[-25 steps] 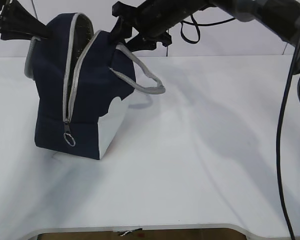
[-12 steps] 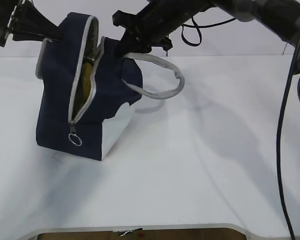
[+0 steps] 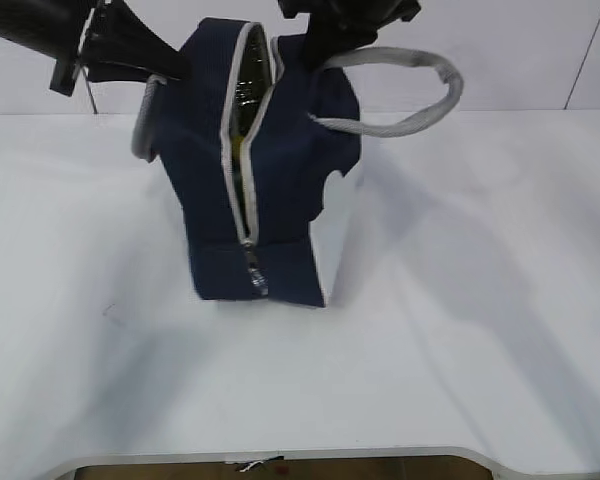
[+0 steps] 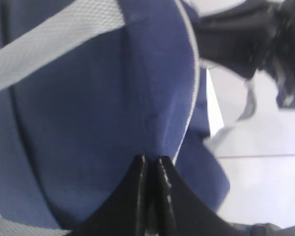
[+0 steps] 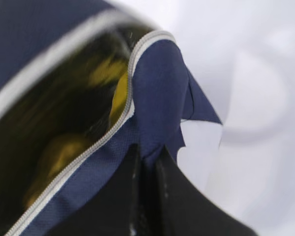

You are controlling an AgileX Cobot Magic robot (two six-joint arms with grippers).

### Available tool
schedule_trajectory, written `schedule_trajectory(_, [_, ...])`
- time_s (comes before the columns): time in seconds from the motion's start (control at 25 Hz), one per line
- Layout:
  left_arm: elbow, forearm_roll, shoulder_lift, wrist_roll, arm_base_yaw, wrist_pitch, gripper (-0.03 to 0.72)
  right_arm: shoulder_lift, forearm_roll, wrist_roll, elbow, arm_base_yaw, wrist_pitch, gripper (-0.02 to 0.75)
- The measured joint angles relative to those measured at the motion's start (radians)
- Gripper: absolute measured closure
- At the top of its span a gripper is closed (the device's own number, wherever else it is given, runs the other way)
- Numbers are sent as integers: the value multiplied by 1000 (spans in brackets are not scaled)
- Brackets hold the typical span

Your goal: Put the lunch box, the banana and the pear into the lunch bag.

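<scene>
**Bag pinched from both sides, fruit already inside**

The white surface [image 3: 460,330] is taken up mostly by one thing: the lunch bag [image 3: 270,200], lifted slightly off the table just left of centre in the exterior view, with its white side panel turned to the right. Its zipper [image 3: 242,170] is fully open, so a long slit is left gaping down the front, and one grey handle [image 3: 400,90] is looped out to the right.

The bag is held at the top from two sides. The left gripper [image 4: 151,169] is closed tight on a fold of navy fabric on the outer wall, fingers pressed together with cloth between them. The right gripper [image 5: 146,157] is likewise clamped on the fabric edge right beside the zipper track. Probably it's held like this so the mouth is kept spread and the bag can't flop over.

Through the gap in the right wrist view, yellow shapes can be made out inside: the banana [image 5: 119,93] near the zipper edge, and lower down a rounder blur that's likely the pear [image 5: 54,152]. It's too smeared to be sure. The lunch box can't be picked out with any confidence; a dark glossy glint is seen in the opening, nothing more.

Packing looks basically done, so zipping seems to be what's left.
</scene>
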Motion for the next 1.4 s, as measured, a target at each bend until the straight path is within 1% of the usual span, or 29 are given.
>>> schedule_trajectory(0.12, [0,-8,1,-4,-50,-6,685,-20,-91,0,0,-4,4,698])
schedule_trajectory(0.28, [0,-5,2,-6,-91,-42,685,-21,-109,0,9,-6,6,698])
schedule_trajectory(0.52, [0,-4,10,-10,-91,-96,685,-21,-114,0,48,-6,6,698])
schedule_trajectory(0.76, [0,-19,47,-10,-93,-100,685,-21,-114,0,60,-6,4,696])
schedule_trajectory(0.96, [0,-28,73,-10,-93,-100,677,-21,-114,2,60,-6,4,675])
schedule_trajectory(1.08, [0,-28,73,-10,-93,-93,639,-21,-114,2,60,-6,3,622])
schedule_trajectory(1.16, [0,-28,73,-10,-93,-85,581,-21,-114,2,60,-6,3,556])
schedule_trajectory(1.32, [0,-28,73,-10,-93,-50,467,-21,-114,4,60,-6,0,374])
schedule_trajectory(1.4, [0,-28,73,-10,-88,-28,438,-30,-114,6,60,-6,0,317])
